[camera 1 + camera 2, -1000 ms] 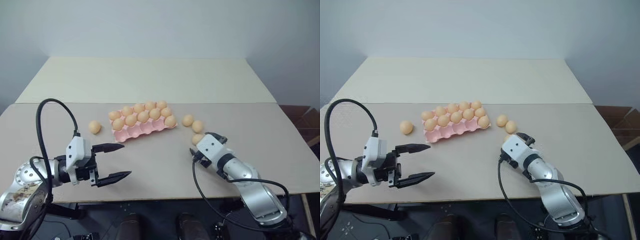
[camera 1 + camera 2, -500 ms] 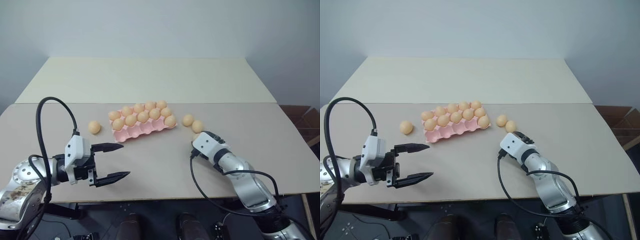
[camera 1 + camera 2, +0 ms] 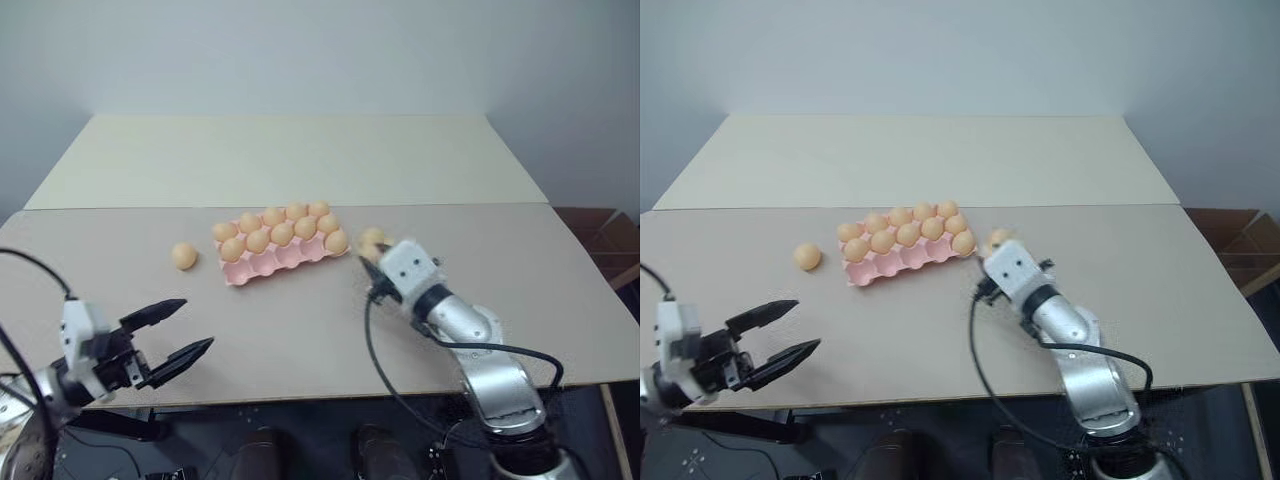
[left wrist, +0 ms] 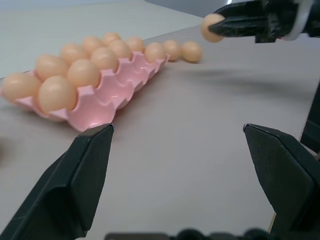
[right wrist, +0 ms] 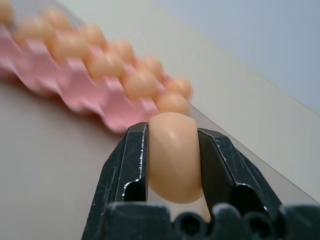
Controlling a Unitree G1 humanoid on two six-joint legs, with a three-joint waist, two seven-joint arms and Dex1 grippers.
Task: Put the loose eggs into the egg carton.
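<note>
While the right gripper (image 5: 172,165) pinches an egg (image 5: 172,155) above the table, with the egg carton (image 5: 100,97) just ahead and the left gripper (image 3: 170,335) gaping wide, the smooth shell could slip free.
</note>
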